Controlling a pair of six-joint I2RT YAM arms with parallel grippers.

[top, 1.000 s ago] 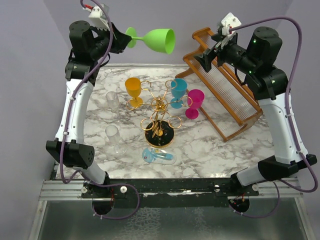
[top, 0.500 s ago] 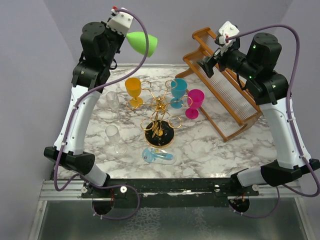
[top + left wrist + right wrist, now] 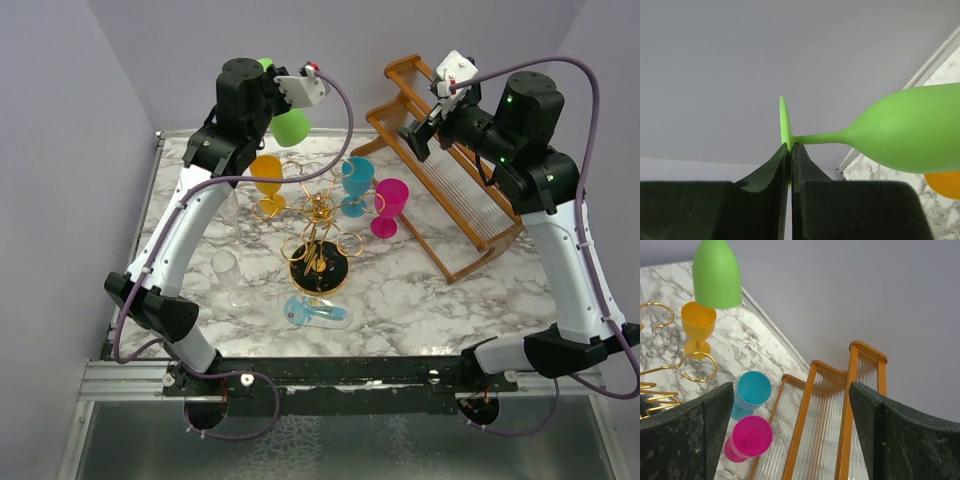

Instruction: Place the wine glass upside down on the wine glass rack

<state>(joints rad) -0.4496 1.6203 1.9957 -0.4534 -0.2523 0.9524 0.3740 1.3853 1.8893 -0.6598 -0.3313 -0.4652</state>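
The left arm (image 3: 178, 232) and right arm (image 3: 566, 262) are showing white shells between chunky black joints, with purple cables (image 3: 350, 118) trailing along them. White camera blocks (image 3: 300, 88) are sitting at the wrists, green lights (image 3: 508, 98) are glowing on the right arm, and the fingers (image 3: 687, 435) of the right gripper (image 3: 790, 395) are looking dark and mottled.

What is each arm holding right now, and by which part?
The left gripper holds the green wine glass by the edge of its foot disc, jaws shut on it. The right gripper is open and holds nothing.
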